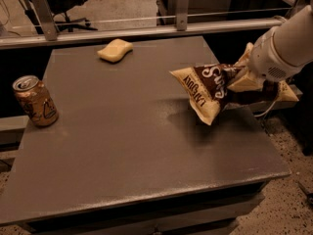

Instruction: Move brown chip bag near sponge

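Brown chip bag (pixel 208 88) hangs just above the worktop (pixel 122 146) near its 3 o'clock edge. The end effector (pixel 243 79) pinches it near its middle, and its long axis trails toward 8 o'clock. The sponge (pixel 115 50) lies well apart, toward 10 o'clock.

The gripper (pixel 244 77), clamped on the crinkly dark brown chip bag (pixel 205 89), sits at the right edge of the flat grey tabletop (pixel 146 151), with the bag tilted above the surface there. Between the bag and the pale-yellow wavy sponge (pixel 115 50), which lies near the far edge left of its middle, the tabletop is open. The one other obstacle is the upright brown-tan drink can (pixel 35 102) at the left edge, well apart from both. A metal rail (pixel 146 31) runs just behind the far edge.
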Controlling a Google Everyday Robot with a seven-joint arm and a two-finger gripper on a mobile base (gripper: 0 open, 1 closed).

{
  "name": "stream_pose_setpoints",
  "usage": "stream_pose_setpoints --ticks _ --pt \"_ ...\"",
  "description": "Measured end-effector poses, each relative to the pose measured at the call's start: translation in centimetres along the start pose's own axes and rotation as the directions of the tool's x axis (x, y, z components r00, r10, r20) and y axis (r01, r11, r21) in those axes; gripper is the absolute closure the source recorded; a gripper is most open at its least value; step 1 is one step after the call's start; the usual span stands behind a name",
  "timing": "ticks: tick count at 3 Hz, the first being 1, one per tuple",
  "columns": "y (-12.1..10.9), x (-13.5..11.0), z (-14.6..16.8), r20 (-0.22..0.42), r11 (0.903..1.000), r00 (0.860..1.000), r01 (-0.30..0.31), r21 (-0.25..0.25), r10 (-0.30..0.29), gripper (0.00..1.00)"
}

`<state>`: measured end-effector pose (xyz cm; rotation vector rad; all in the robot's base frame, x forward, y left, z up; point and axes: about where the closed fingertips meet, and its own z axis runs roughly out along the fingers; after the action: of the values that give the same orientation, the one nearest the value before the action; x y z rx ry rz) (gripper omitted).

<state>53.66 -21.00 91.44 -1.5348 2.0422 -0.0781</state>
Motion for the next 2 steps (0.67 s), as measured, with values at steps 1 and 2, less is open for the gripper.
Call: stream_pose_setpoints --ticks 1,2 --pt "-0.17 -0.17 -0.16 0.002 1.0 1.0 0.002 0.005 -0.002 1.0" --pt "-0.17 -0.18 -0.15 0.002 1.0 1.0 0.002 0.005 -0.003 1.0"
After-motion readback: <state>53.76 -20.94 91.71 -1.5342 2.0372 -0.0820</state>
